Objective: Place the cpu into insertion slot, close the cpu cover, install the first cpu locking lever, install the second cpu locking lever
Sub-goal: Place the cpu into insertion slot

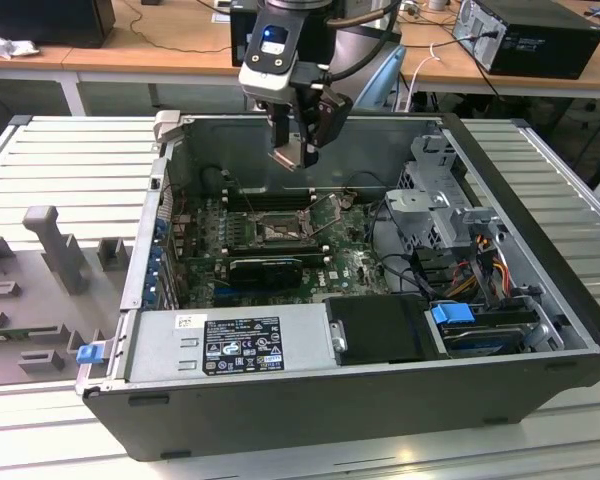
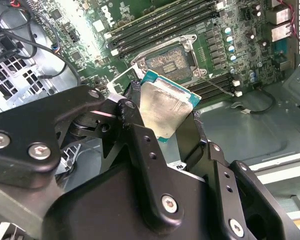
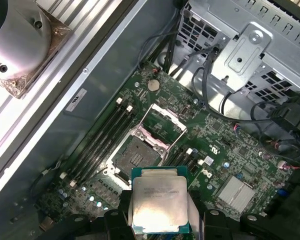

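Gripper [image 1: 288, 157] in black metal, two-fingered, was pinched onto the cpu [image 1: 286, 160], a small flat square chip with a pale silvery-grey metal top and a thin green border. In the second wrist view its fingers [image 2: 139, 142] bore on two opposite edges of the chip [image 2: 165, 107], leaving the other two edges and the whole top face free. In the exterior view the chip hung tilted, level with the upper rim of the open dark grey computer case [image 1: 540, 250] and well apart from the boards below. The insertion slot [image 3: 134, 154], a square socket with a dark centre and a black-and-metal rim, lay uncovered on the green motherboard [image 3: 230, 150], with nothing between it and the chip [image 3: 159, 200] held above it. The cpu cover [image 3: 167, 114], a thin silver metal frame plate with a large square cut-out, stood hinged open just beside the socket edge on the side toward the perforated silver drive cage [image 3: 250, 45]. A thin wire locking lever [image 2: 216, 86] was swung clear of the socket rim. Long black memory slots [image 3: 102, 135] ran close along the socket on the side of the grey case wall, and more flanked the opposite side. A long black expansion card [image 1: 265, 268] lay near the socket on the side toward the silver power supply box [image 1: 230, 340]. Black cables [image 3: 205, 85] crossed the board near the cage, apart from the socket.
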Motion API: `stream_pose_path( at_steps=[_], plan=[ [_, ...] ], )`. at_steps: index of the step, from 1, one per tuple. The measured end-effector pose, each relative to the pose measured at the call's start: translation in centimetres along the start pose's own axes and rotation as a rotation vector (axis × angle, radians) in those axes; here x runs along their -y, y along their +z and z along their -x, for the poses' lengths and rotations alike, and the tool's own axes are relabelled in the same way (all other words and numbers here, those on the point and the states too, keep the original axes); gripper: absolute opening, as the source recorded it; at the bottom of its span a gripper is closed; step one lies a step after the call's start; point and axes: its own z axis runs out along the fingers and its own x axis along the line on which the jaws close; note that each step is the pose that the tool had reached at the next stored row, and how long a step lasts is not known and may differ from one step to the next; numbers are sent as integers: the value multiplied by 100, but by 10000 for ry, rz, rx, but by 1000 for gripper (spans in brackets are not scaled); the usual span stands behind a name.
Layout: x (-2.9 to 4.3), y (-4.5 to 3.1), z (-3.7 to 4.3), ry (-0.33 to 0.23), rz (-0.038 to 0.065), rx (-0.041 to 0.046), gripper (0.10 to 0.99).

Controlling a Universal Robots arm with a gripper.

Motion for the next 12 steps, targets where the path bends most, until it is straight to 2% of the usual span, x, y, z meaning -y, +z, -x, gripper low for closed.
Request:
stream_pose_path(
  at_steps=[12],
  plan=[
    [1, 14, 0, 373, 0, 33, 525]
  ],
)
